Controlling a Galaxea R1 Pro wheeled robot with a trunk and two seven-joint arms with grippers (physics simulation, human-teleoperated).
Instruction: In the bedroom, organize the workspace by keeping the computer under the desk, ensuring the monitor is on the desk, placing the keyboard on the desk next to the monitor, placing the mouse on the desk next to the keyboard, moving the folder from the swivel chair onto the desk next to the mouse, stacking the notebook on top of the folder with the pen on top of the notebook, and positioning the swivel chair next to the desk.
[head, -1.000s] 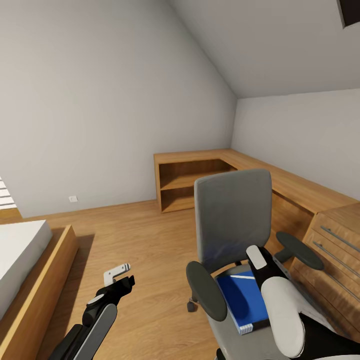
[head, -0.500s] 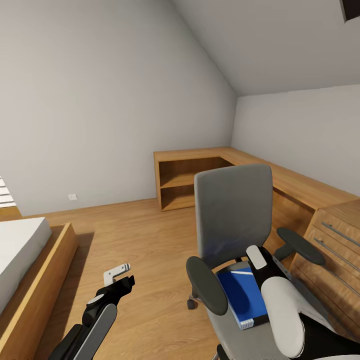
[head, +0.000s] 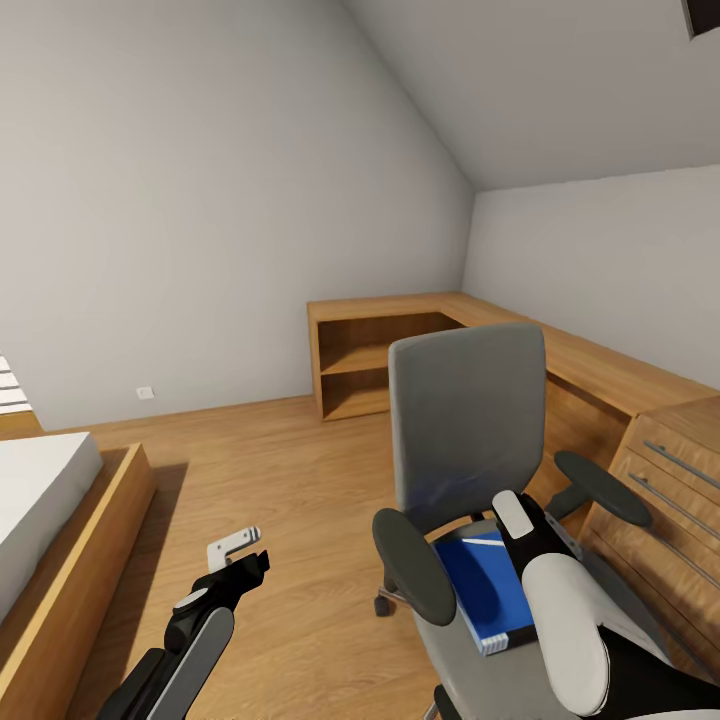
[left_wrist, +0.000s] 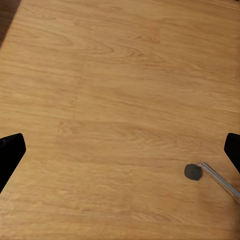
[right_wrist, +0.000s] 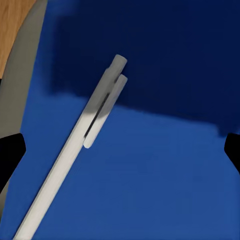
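The grey swivel chair (head: 465, 420) stands at the right of the head view, its seat towards me. On its seat lies the blue folder (head: 480, 590), with the pale pen (head: 484, 541) resting on top. My right arm (head: 560, 615) reaches over the seat. In the right wrist view, my right gripper (right_wrist: 120, 152) hangs open just above the folder (right_wrist: 165, 185), and the pen (right_wrist: 82, 145) lies slantwise between its widely spread fingertips. My left gripper (head: 238, 553) hovers open over the wood floor, left of the chair. One chair caster (left_wrist: 192, 171) shows in the left wrist view.
A light oak corner shelf unit (head: 375, 350) runs along the far walls. Oak drawers with bar handles (head: 665, 500) stand close to the chair's right. A bed with a wooden frame (head: 70, 540) sits at the left, with open plank floor (head: 280, 470) between them.
The whole picture has slid up a little, so the camera moved. Both arms keep their places in the view, and the folder and pen still lie on the seat.
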